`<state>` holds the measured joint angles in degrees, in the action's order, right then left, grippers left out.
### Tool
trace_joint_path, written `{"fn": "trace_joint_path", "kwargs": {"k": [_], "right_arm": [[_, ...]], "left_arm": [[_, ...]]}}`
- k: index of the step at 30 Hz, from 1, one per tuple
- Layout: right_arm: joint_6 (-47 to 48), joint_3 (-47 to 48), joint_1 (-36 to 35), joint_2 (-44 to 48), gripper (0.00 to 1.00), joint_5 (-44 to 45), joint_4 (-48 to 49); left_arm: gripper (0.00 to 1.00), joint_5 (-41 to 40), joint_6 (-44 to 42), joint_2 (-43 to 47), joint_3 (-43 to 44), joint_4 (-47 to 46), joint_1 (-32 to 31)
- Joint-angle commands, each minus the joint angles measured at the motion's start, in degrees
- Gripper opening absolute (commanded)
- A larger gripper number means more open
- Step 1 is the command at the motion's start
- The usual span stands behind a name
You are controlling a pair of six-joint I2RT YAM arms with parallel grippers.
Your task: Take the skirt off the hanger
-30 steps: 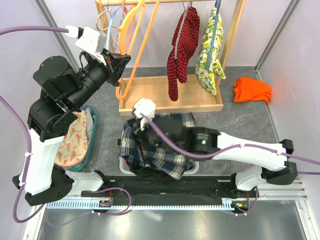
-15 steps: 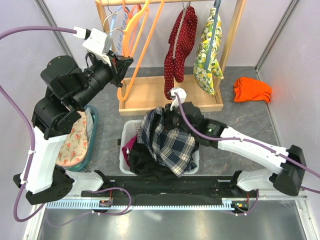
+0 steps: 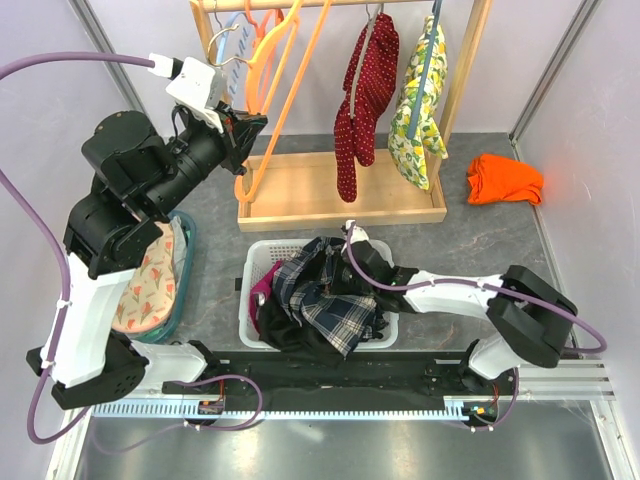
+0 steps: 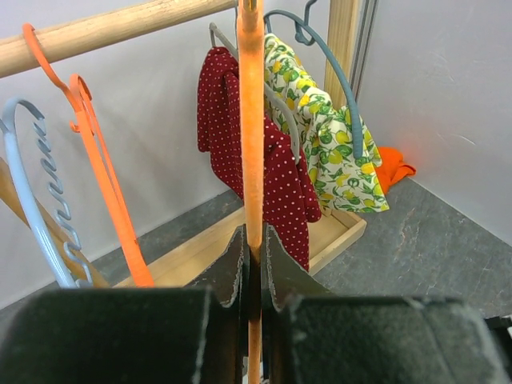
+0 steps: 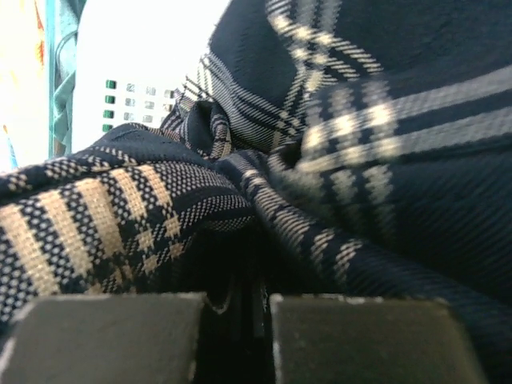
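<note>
The plaid skirt lies bunched in the white basket, off the hanger. My right gripper is low at the skirt's far edge. In the right wrist view its jaws are shut on a dark fold of the skirt, at the gripper. The pale peach-orange hanger is bare and held clear of the rack's rail. My left gripper is shut on its shoulder arm. In the left wrist view the hanger runs straight up from between the gripper's closed fingers.
A wooden rack holds a red dotted garment, a lemon-print garment, a light-blue hanger and a brighter orange hanger. A teal basket stands left. An orange cloth lies right. Magenta and black garments lie under the skirt.
My right gripper moved the skirt right while lowering it into the white basket. The left arm with the hanger stayed at about the same height.
</note>
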<state>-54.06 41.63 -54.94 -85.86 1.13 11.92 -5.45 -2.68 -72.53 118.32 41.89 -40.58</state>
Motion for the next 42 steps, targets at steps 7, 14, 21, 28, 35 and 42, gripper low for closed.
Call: {"fn": "trace_joint_path", "kwargs": {"k": [7,14,21,28,35,42], "right_arm": [[2.1,-0.7,-1.2,-3.5,0.57,0.5,-18.7],[12.2,17.8,-3.8,12.5,0.98,12.3,-41.5],[17.0,30.5,-3.8,17.2,0.98,14.1,-53.6],[21.0,51.7,-3.8,16.3,0.95,21.4,-58.7],[27.4,64.4,-3.8,17.0,0.62,23.7,-46.2],[33.3,62.6,-3.9,14.4,0.0,29.4,-35.0]], "left_arm": [[0.02,-3.2,-1.5,-2.0,-1.0,3.2,0.0],[0.02,-4.7,-2.8,3.3,-8.5,5.4,0.0],[0.02,1.3,-5.9,10.9,-16.8,10.0,0.0],[0.02,8.9,-10.5,13.0,-17.5,18.4,0.0],[0.02,10.1,-11.7,15.0,-22.5,20.0,0.0],[0.02,11.5,-11.6,15.0,-21.0,20.5,0.0]]}}
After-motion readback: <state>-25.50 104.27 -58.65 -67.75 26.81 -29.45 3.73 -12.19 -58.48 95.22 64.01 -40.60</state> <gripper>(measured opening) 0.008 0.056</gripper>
